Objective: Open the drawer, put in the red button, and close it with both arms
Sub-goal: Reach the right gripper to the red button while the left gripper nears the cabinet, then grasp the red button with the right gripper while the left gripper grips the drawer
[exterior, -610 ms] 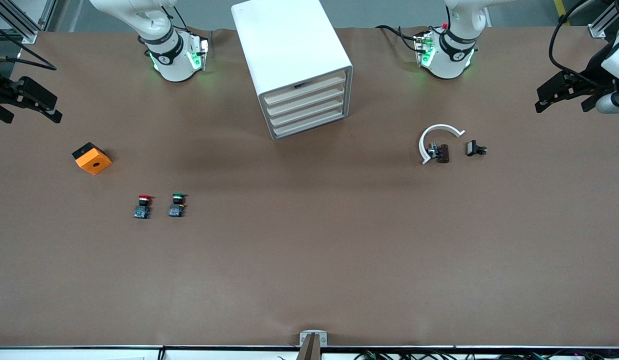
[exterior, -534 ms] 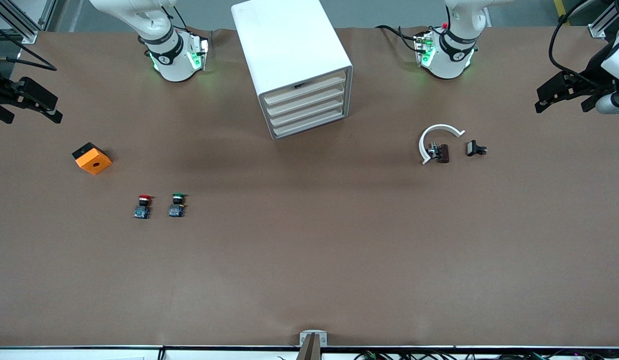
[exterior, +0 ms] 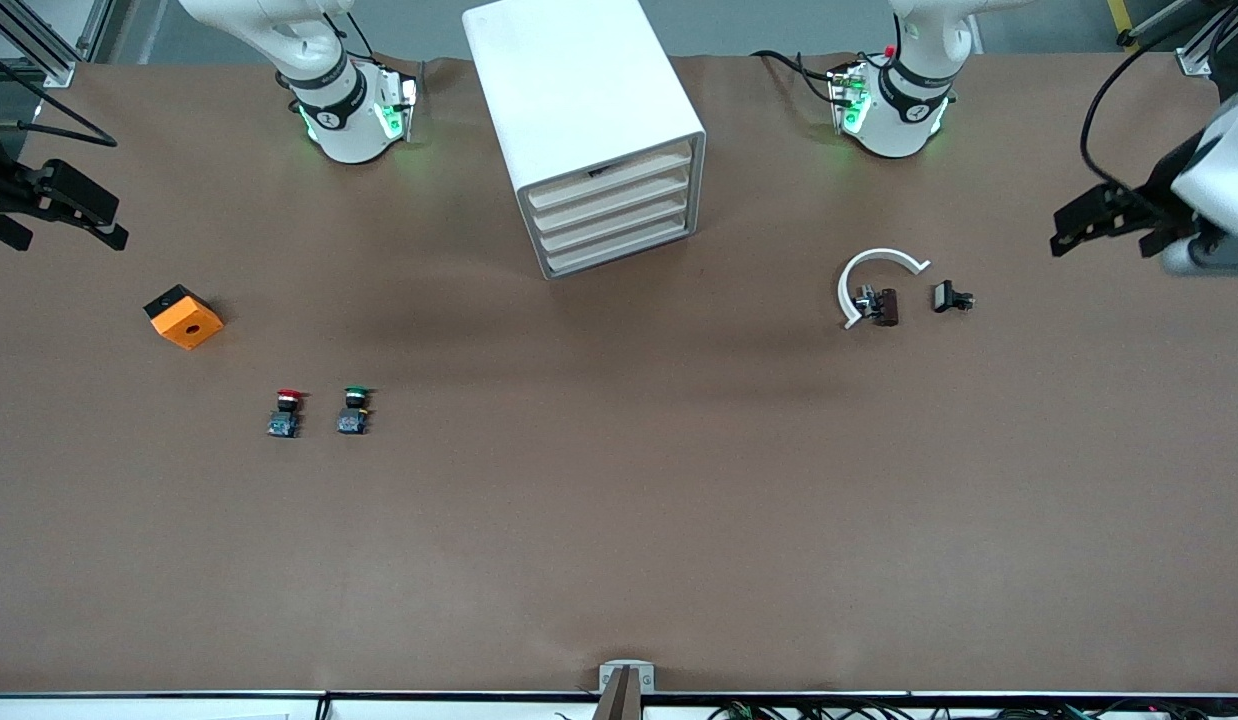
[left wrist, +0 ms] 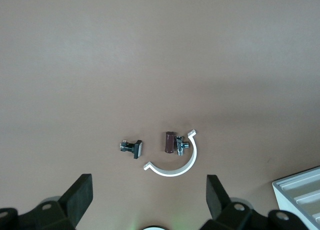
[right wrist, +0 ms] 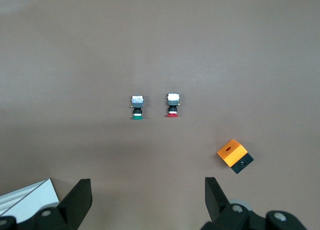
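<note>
The red button [exterior: 287, 411] lies on the brown table toward the right arm's end, beside a green-capped button [exterior: 354, 409]; it also shows in the right wrist view [right wrist: 172, 105]. The white drawer cabinet [exterior: 585, 128] stands between the arm bases, its four drawers shut. My right gripper [exterior: 89, 220] is open and empty, high over the table's edge at the right arm's end, its jaws wide apart in the right wrist view [right wrist: 147, 200]. My left gripper [exterior: 1099, 220] is open and empty over the left arm's end [left wrist: 149, 200].
An orange block [exterior: 183, 316] with a hole lies near the right arm's end. A white curved clip [exterior: 872, 280] with a small brown part [exterior: 885, 306] and a small black part [exterior: 950, 297] lie toward the left arm's end.
My left gripper has shifted a little toward the table's middle and lower in the front view. The right gripper has barely moved. Nothing on the table has moved.
</note>
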Motion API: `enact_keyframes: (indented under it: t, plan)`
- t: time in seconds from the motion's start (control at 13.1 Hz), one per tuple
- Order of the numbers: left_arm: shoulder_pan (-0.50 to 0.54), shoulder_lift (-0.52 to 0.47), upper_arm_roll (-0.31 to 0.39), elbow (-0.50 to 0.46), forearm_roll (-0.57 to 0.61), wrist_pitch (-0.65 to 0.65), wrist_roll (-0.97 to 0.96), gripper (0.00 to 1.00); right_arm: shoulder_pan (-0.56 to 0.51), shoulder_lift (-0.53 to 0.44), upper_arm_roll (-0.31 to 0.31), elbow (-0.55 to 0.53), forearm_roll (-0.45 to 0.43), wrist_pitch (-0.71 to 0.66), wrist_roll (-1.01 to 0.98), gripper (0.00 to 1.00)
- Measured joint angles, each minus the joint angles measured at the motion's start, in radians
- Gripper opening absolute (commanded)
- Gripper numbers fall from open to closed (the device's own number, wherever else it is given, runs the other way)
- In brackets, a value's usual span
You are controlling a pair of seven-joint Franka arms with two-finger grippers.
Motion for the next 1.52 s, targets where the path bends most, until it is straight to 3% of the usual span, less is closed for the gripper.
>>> enact_keyframes:
  t: [0.23, 0.61, 0.99, 1.3, 1.52]
  plan:
    - [-0.038, 0.135, -0.004, 0.009, -0.001, 0.077, -0.028, 1.00, 0.003, 0.018, 0.002, -0.001, 0.000, -0.002, 0.000, 1.00]
    - [-0.095, 0.264, -0.009, 0.021, -0.039, 0.087, -0.334, 1.00, 0.058, 0.111, 0.009, -0.003, 0.000, -0.002, 0.000, 1.00]
    - [-0.222, 0.381, -0.013, 0.025, -0.055, 0.094, -0.845, 1.00, 0.075, 0.201, 0.009, -0.003, 0.000, 0.018, 0.000, 1.00]
    - [-0.320, 0.477, -0.014, 0.026, -0.132, 0.095, -1.311, 1.00, 0.070, 0.275, 0.004, -0.006, -0.001, 0.056, -0.037, 1.00]
    - [-0.376, 0.535, -0.015, 0.029, -0.218, 0.095, -1.644, 1.00, 0.036, 0.373, -0.003, -0.030, -0.023, 0.188, -0.154, 1.00]
